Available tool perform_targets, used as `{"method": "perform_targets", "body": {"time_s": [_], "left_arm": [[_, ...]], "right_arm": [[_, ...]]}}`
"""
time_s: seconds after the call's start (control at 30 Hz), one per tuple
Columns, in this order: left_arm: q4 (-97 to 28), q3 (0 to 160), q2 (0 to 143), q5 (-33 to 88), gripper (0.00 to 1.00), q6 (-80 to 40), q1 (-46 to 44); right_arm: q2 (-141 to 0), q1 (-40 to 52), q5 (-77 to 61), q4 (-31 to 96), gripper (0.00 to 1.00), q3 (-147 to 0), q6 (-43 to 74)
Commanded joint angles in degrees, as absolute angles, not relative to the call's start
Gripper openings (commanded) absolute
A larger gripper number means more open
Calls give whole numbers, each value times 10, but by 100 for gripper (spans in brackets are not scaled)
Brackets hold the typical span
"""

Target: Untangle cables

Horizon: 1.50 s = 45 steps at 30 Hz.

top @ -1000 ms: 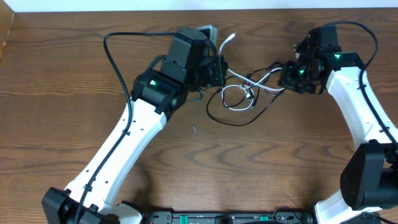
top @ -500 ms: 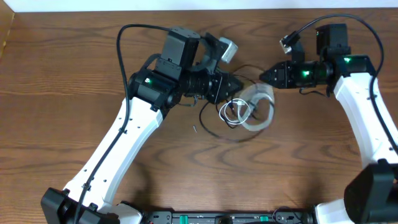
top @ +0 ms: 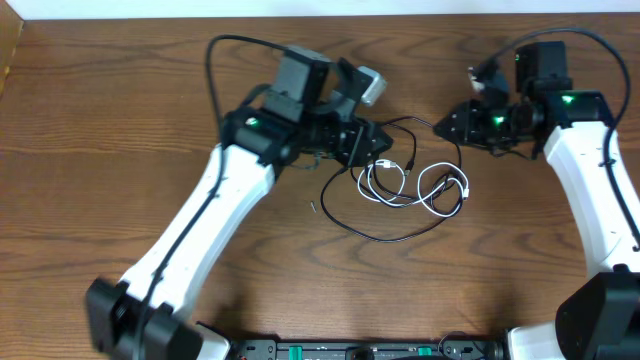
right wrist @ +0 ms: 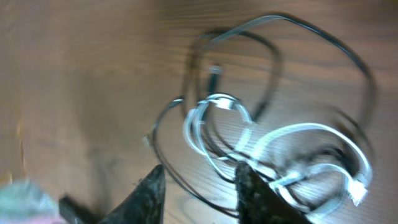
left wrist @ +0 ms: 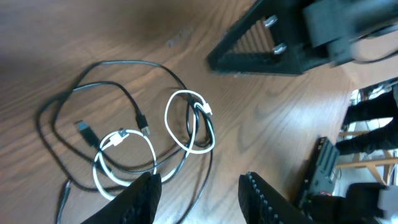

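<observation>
Table [top: 100, 120]: brown wood; both arms reach in from the near edge and meet in its far half.
Left gripper [top: 385, 142]: it points toward 3 o'clock in the overhead view. In the left wrist view its fingers [left wrist: 144, 194] stand moderately apart, with the table, cords and the other gripper seen beyond them, and they hold nothing.
Right gripper [top: 438, 124]: it points toward 9 o'clock and faces the left one, apart from it. The right wrist view is blurred, but the two fingers [right wrist: 151, 190] show a clear gap between them and I see no cord pinched there.
White cable [left wrist: 167, 119]: it lies flat on the table in two round loops side by side. From above it is at about 5 o'clock from the left tool and 7 o'clock from the right tool, touching neither.
Black cable [left wrist: 124, 62]: one wide loose loop around the white loops, with its small plug ends lying inside the loop.
Tangle: the white loops cross the black strands at several places, so the two cords are not separated.
</observation>
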<state>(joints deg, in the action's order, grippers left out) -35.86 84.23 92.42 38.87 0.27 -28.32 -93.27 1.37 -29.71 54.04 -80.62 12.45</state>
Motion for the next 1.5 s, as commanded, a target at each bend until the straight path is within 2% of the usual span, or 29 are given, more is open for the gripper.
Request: {"method": "perform_targets", "body": {"time_s": [0.0, 0.2, 0.23, 0.37, 0.6, 0.83, 0.97, 1.0, 1.03, 1.1, 1.13, 1.3, 1.47], "left_arm": [[-324, 849, 986, 381, 47, 13, -317], [-238, 849, 1073, 381, 50, 13, -378], [-223, 849, 1084, 381, 53, 14, -387], [-140, 849, 1144, 361, 55, 15, -427], [-75, 849, 1216, 203, 55, -19, -466], [-25, 849, 1267, 110, 56, -22, -484], [-26, 849, 1275, 98, 55, -23, -484], [-27, 849, 1277, 98, 54, -23, -484], [-32, 849, 1278, 98, 46, -23, -484], [-50, 849, 1273, 98, 11, -35, -483], [-67, 849, 1258, 98, 8, -66, -482], [-108, 849, 1155, 116, 7, -123, -469], [-134, 849, 1037, 224, 8, -138, -435]], "right_arm": [[-926, -37, -232, 555, 36, -806, 169], [-926, -124, -228, 604, 40, -806, 145], [-926, -132, -225, 609, 40, -806, 145], [-926, -166, -224, 631, 39, -806, 140], [-926, -168, -220, 642, 38, -806, 126], [-926, -168, -220, 644, 36, -806, 121], [-926, -168, -220, 645, 36, -806, 121], [-926, -168, -220, 644, 36, -806, 121], [-926, -168, -220, 644, 35, -806, 121], [-926, -168, -220, 644, 35, -806, 121], [-926, -168, -220, 644, 35, -806, 121], [-926, -168, -249, 641, 33, -806, 110], [-926, -160, -388, 628, 33, -806, 9]]}}
